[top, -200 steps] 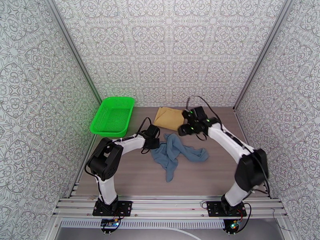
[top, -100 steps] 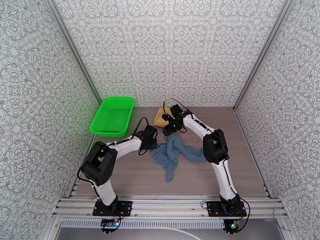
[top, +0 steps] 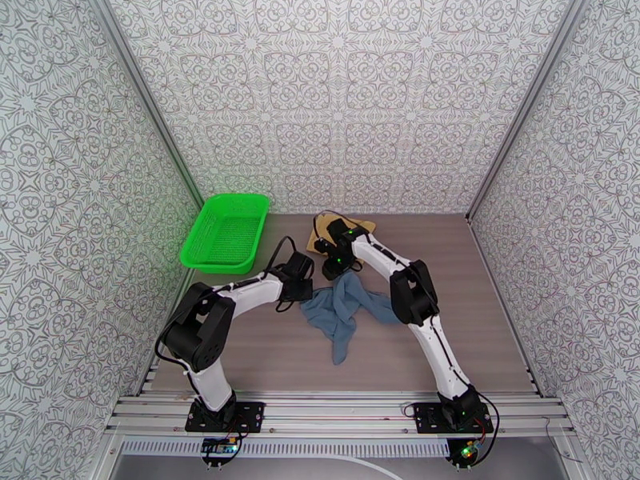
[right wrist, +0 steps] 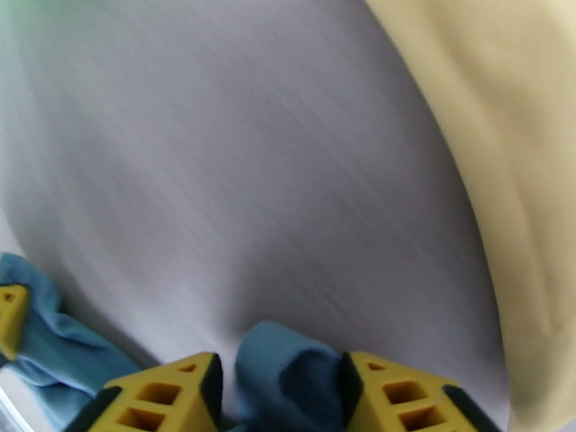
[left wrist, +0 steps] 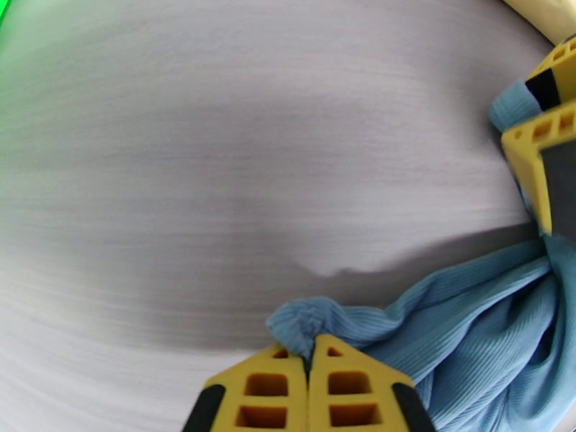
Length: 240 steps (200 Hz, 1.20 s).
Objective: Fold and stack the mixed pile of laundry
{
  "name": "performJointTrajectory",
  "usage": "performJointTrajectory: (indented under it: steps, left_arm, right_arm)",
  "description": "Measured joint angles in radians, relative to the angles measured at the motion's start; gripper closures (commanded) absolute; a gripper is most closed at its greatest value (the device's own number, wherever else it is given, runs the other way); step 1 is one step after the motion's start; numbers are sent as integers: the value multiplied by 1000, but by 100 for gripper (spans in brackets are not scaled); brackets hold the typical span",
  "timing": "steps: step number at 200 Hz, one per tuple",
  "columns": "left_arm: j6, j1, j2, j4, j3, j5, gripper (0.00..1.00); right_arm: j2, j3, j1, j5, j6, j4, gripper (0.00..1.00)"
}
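The slate blue-grey tank top (top: 350, 309) lies crumpled at mid-table. My left gripper (top: 302, 291) is at its left edge; in the left wrist view its fingers (left wrist: 309, 387) are shut, pinching a bunched corner of the tank top (left wrist: 304, 324). My right gripper (top: 334, 271) is at the top's far edge. In the right wrist view a fold of the tank top (right wrist: 288, 372) fills the gap between the fingers of the right gripper (right wrist: 284, 397). The mustard-yellow cloth (top: 323, 230) lies flat just behind, partly under the right arm, and shows at the right as mustard cloth (right wrist: 504, 153).
A bright green mesh basket (top: 226, 232) stands at the back left of the wooden table (top: 456, 266). Patterned walls close in the left, right and back sides. The right gripper's yellow fingers (left wrist: 536, 156) show close by in the left wrist view.
My right arm swung left from over the mustard cloth down to the tank top's far edge, and its jaws narrowed onto the fabric. The left gripper stayed shut in place.
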Motion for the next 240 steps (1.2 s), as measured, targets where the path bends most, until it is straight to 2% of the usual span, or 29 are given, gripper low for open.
performJointTrajectory:
  steps: [6,13,52,82,103,117,134,170,197,240]
  left_arm:
    - [0,1,0,0,0,0,100]
    - [0,2,0,1,0,0,100]
    - [0,5,-21,1,-24,-8,100]
    - [1,56,-171,-44,-63,-23,100]
    - [17,136,-343,-91,-57,-24,100]
    - [39,177,-447,-138,-27,-28,100]
    - [69,194,-536,-193,31,-27,100]
    - [113,201,-656,-291,147,-12,100]
    - [121,218,-712,-357,209,-3,100]
    - [119,227,-747,-392,227,26,100]
  right_arm:
    - [0,0,-1,6,-2,0,89]
    - [0,0,-1,14,0,2,100]
    - [-5,-2,3,71,40,22,100]
    - [-108,-82,-3,179,108,49,100]
    - [-290,-190,-19,263,171,82,100]
    - [-475,-288,-37,330,219,114,100]
    - [-712,-406,-60,404,279,174,100]
    - [-1057,-610,-84,466,349,295,100]
    - [-1218,-738,-87,463,353,356,100]
    - [-1342,-807,-104,470,363,352,100]
